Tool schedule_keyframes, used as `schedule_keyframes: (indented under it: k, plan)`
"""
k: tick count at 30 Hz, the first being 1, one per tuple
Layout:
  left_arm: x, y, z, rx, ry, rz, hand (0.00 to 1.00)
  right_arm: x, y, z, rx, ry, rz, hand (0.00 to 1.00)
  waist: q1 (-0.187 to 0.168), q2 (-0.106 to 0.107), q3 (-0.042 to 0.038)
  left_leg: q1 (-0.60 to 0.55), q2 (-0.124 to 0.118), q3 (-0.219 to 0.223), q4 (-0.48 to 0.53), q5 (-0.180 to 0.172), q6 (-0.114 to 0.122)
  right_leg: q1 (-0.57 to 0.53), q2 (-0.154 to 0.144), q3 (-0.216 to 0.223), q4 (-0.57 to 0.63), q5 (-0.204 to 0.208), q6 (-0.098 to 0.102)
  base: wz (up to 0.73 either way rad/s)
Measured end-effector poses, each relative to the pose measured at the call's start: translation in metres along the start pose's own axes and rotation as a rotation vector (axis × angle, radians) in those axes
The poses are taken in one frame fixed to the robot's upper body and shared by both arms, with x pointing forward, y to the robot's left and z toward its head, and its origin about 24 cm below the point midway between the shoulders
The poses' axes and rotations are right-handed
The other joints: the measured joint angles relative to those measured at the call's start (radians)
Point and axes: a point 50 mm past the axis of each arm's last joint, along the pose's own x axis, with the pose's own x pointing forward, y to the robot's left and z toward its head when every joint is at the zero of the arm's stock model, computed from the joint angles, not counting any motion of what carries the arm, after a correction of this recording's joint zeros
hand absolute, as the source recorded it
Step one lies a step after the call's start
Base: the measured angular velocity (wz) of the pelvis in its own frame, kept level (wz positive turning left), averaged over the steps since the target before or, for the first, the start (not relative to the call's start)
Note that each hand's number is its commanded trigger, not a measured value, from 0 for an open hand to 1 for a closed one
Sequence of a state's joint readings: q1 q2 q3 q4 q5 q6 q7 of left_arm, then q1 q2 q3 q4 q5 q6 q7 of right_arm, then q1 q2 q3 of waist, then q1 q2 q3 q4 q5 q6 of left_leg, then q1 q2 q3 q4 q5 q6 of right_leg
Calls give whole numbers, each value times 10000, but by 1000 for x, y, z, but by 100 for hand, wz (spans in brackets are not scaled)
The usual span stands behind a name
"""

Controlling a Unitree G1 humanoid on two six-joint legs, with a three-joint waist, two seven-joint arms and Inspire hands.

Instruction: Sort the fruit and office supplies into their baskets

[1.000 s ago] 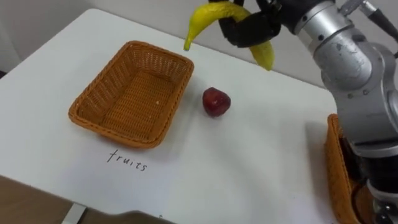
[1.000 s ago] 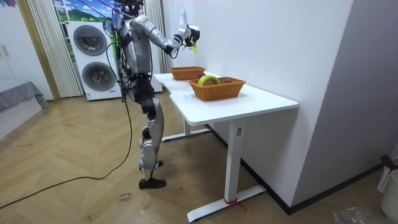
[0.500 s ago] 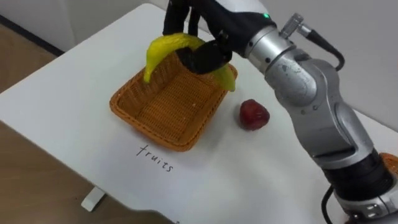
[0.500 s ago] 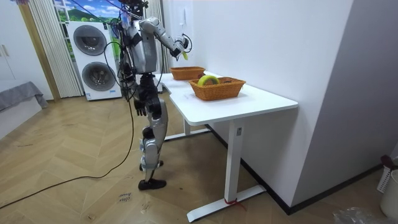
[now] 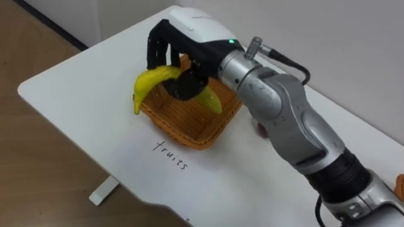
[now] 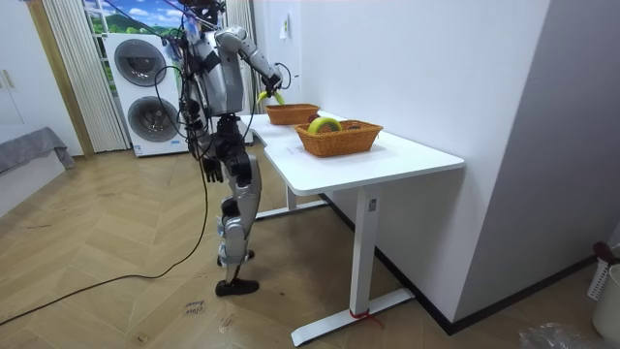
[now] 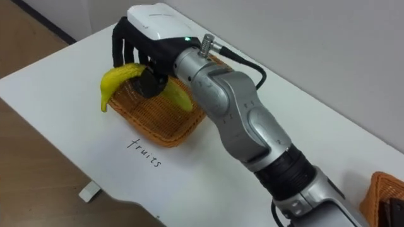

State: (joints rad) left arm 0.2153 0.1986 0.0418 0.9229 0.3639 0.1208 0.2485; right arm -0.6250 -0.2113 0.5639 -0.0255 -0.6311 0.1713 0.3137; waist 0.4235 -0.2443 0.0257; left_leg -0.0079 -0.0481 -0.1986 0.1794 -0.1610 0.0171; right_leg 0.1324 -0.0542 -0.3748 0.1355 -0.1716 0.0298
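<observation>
**Banana over the fruit basket, release to come**

The robot stands at the end of the white table [image 5: 76, 82], right arm stretched out, and the right hand [image 5: 189, 38] has its dark fingers curled round the middle of the banana [image 5: 151, 81]. It holds the fruit just above the near-left corner of the wicker basket [image 5: 189, 133], the one with the handwritten label [image 5: 170, 156] in front of it. The left hand [image 6: 210, 171] hangs by its hip.

The banana arches upward in the grasp. Its long axis runs left to right across the basket's corner. One tip droops past the rim over bare table, the other slants down over the basket's inside.

To do this well, I'd say carry it further over the basket's middle and swing that outer tip inboard. Lower it close to the weave before letting go. Dropped from here, it looks likely to catch the rim and tip out.

A red fruit [image 5: 259, 130] peeks from behind the forearm, waiting.
</observation>
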Motion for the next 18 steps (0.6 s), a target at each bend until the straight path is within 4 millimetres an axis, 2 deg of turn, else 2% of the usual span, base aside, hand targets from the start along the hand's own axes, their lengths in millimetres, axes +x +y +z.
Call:
schedule_keyframes:
  k: [4, 8, 18]
  plan:
    - [0, -1, 2, 51, -74, -65, 0, 1, 6, -7, 51, 247, 306, 100, -15, -19, 5, -79, 3, 19, 30, -2, -4, -87, 0, -34, 5, 0, 0, 0]
    - [1, 1, 2, 89, -72, -7, 0, 1, 7, -10, 38, 370, 385, 100, -44, -122, -37, -333, 6, 82, 105, 3, -13, -310, -1, -91, 4, 1, -2, -5]
    - [1, 4, 2, 115, -99, 85, 0, -2, 6, -13, -133, 222, 391, 100, -166, -189, -21, -346, 5, 84, 108, 3, -13, -316, -9, -91, 3, 2, -2, 0]
